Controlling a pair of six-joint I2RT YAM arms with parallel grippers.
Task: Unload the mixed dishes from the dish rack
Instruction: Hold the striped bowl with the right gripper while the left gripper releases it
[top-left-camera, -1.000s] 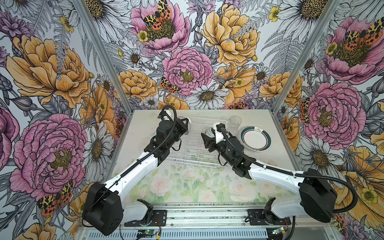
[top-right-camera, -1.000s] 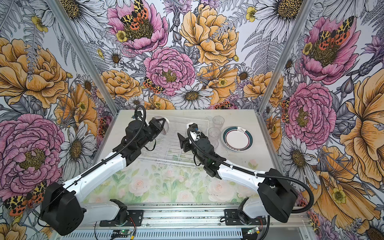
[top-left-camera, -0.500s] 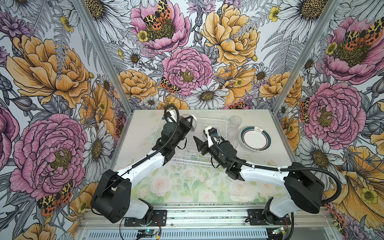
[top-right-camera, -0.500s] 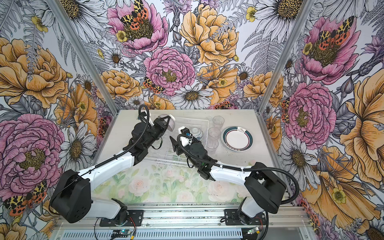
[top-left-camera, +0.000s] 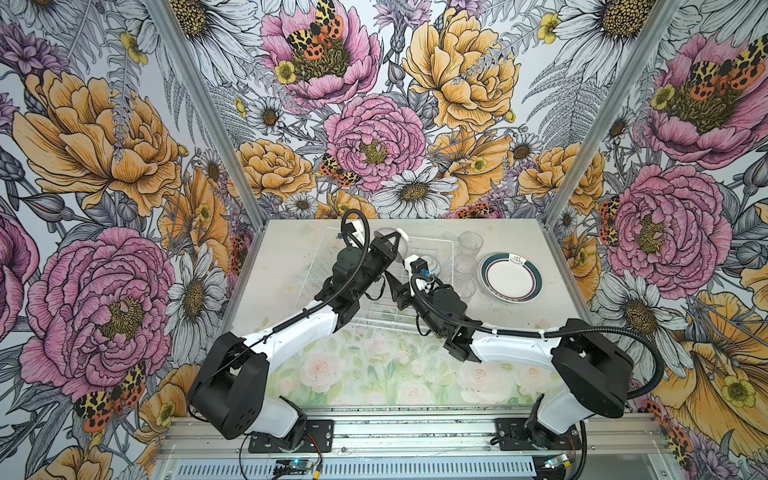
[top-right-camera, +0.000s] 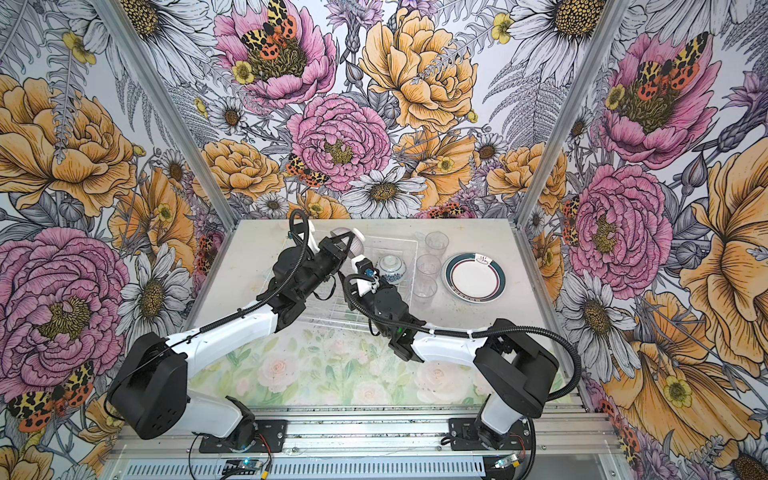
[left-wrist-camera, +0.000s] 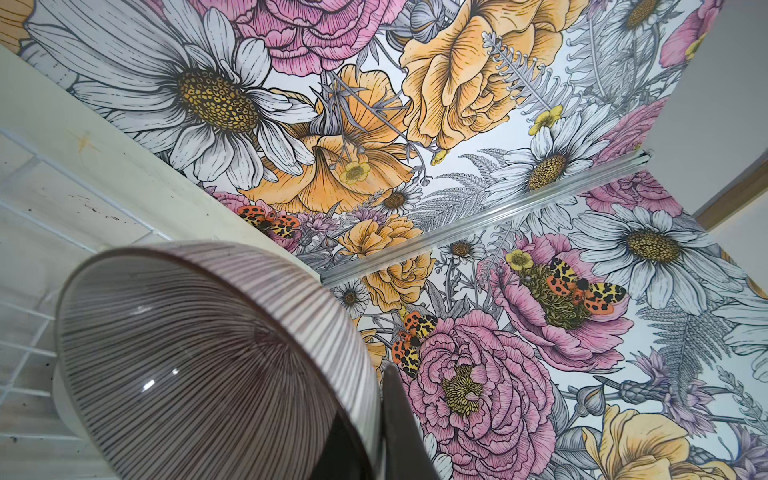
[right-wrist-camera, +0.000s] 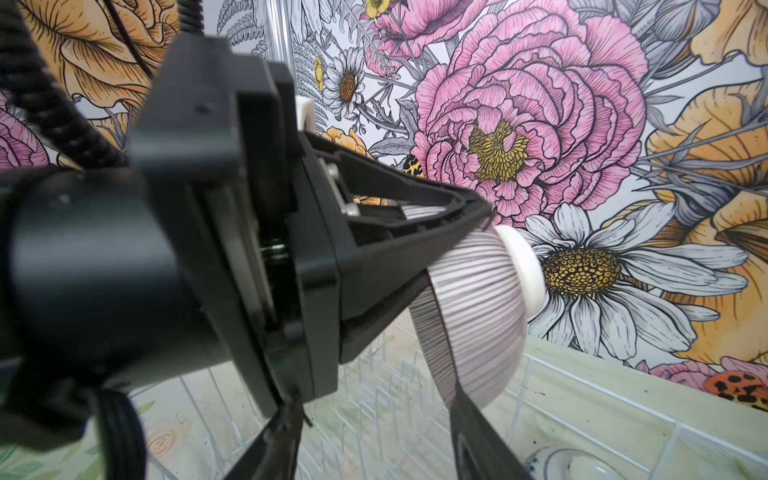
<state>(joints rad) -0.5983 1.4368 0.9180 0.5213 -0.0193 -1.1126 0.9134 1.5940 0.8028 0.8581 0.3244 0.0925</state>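
My left gripper (top-left-camera: 388, 249) is shut on the rim of the ribbed greyish bowl (top-left-camera: 398, 246), which it holds tilted on its side above the far part of the dish rack (top-left-camera: 374, 318). The left wrist view shows the bowl's (left-wrist-camera: 208, 353) striped inside, with one finger (left-wrist-camera: 399, 419) against the outside of the rim. My right gripper (right-wrist-camera: 376, 392) is open just in front of the bowl (right-wrist-camera: 478, 299), over the rack's plate slots, with nothing between its fingers. The blue-and-white floral bowl (top-right-camera: 390, 268) sits upside down in the rack's right end.
Three clear glass tumblers (top-left-camera: 470, 243) (top-left-camera: 464, 264) (top-left-camera: 465, 286) stand on the table just right of the rack. The teal-and-red-rimmed plate (top-left-camera: 511, 276) lies flat further right. The two arms nearly meet over the rack's middle.
The left gripper has carried the ribbed bowl to the right over the rack. The right gripper has swung left to meet it, and its jaws have narrowed a little.
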